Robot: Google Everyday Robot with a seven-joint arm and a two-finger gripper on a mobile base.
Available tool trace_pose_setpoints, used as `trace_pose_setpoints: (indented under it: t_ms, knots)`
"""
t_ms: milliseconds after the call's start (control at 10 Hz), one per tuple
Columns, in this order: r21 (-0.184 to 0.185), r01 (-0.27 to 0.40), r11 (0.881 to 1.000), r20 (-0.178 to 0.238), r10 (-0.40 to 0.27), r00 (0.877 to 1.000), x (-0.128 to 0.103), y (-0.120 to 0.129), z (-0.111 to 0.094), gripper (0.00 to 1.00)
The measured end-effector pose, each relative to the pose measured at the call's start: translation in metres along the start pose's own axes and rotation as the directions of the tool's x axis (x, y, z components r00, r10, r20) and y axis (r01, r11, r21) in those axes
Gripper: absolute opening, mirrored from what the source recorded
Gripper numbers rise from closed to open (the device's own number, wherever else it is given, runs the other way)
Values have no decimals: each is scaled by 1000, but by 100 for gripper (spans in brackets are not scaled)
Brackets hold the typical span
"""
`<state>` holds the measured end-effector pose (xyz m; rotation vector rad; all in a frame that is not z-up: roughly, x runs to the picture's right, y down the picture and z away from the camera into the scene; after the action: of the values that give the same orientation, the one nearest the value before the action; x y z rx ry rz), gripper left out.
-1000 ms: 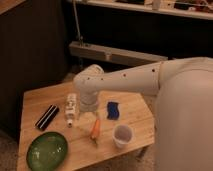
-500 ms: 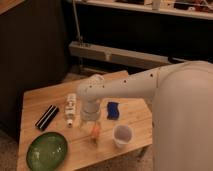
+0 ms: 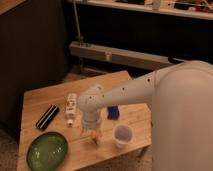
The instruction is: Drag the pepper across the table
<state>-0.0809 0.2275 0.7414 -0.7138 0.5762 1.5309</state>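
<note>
At the lower centre of the frame, the robot's white arm [image 3: 131, 92] reaches down from the right, its gripper [image 3: 93, 130] hovering over the orange-red pepper [image 3: 94, 136] near the front edge of the light wooden table [image 3: 45, 97]. The gripper stands part open, and it does not have hold of the pepper. A white tube [image 3: 71, 108], its print unreadable, lies to the upper left, beside a black bar [image 3: 47, 117]. A green plate [image 3: 35, 145], a pale cup [image 3: 122, 135] and a blue block [image 3: 113, 113] sit nearby.
</note>
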Motion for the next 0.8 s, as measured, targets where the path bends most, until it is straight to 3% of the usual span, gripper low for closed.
trace_pose_setpoints:
  t_ms: [400, 800]
  knots:
    - [-19, -9, 1000, 59, 10, 998, -9, 10, 13, 65]
    - [-16, 6, 1000, 85, -4, 996, -17, 17, 30, 65]
